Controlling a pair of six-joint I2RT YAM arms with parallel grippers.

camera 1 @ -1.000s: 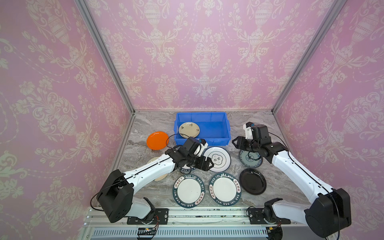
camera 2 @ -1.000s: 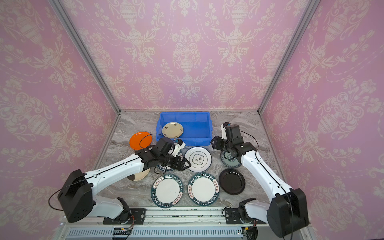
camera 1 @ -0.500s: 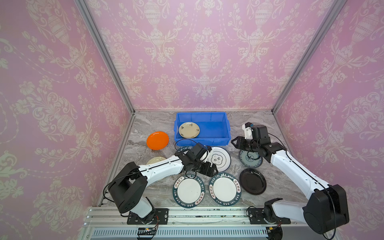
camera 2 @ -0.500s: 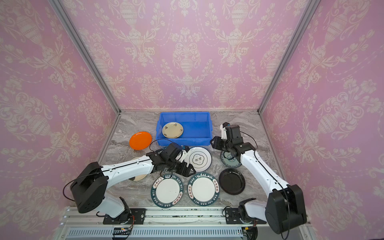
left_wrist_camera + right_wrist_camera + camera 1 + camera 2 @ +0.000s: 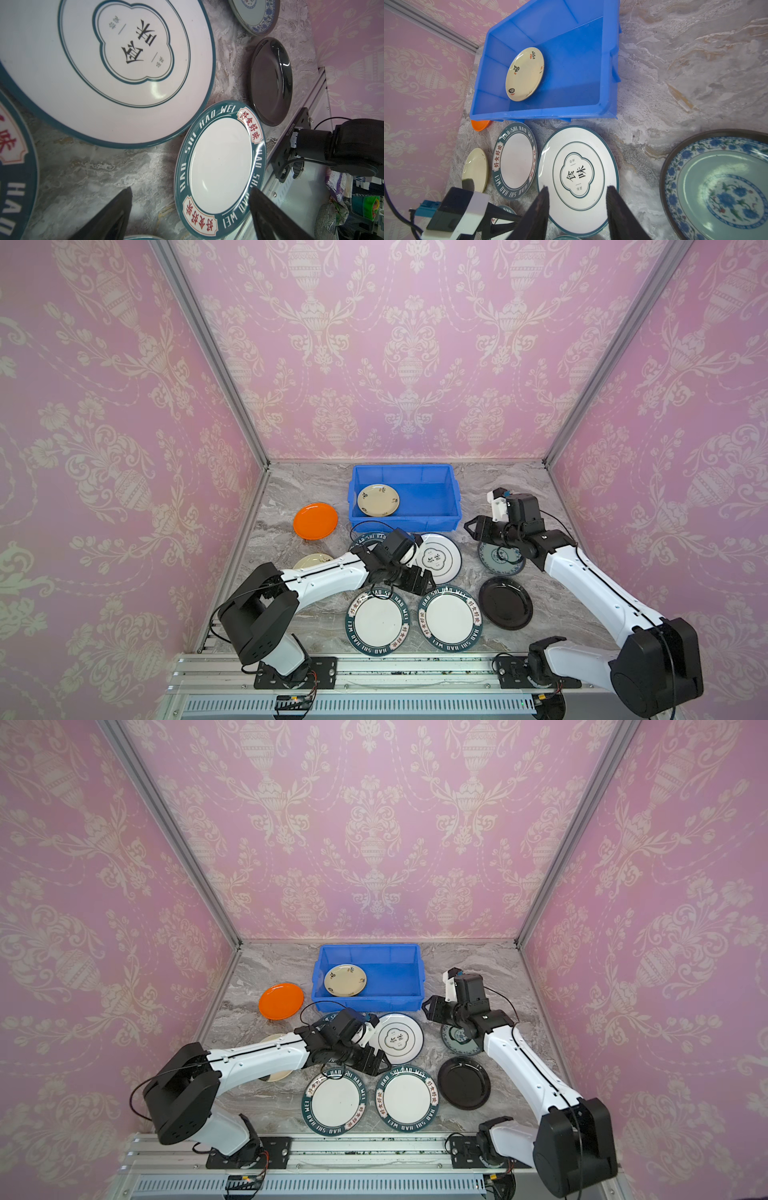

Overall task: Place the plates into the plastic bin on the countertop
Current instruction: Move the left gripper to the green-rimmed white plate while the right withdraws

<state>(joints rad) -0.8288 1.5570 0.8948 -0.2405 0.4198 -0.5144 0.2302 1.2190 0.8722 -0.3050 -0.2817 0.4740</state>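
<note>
On the countertop (image 5: 307, 485), toward the back wall, you have the blue bin (image 5: 424, 521), and one cream plate (image 5: 378, 500) lies flat in its left half. Eight more plates lie flat outside it. You find the orange plate (image 5: 315, 521) just left of the bin. A second cream plate (image 5: 309, 561) lies near the left wall, partly under your left arm, and that arm also covers part of a teal-rimmed plate (image 5: 365, 537) just in front of the bin's left corner. The emblem plate (image 5: 438, 558), white with a dark mark at its centre, lies in front of the bin's middle. To its right, partly under your right arm, is the blue-patterned plate (image 5: 495, 567), and the black plate (image 5: 505, 603) lies nearer the front. Two further teal-rimmed plates, the left front plate (image 5: 377, 621) and the right front plate (image 5: 450, 617), lie side by side at the front edge, nearly touching.

Your left gripper (image 5: 424, 580) hangs over the spot where the emblem plate and both front plates come close. Its jaws stand wide and hold nothing; the left wrist view shows the right front plate between its fingers (image 5: 116, 214). The tips do not touch the countertop.

Your right gripper (image 5: 473, 529) hovers off the bin's front right corner, just beside the blue-patterned plate. Its jaws are partly apart and empty.
</note>
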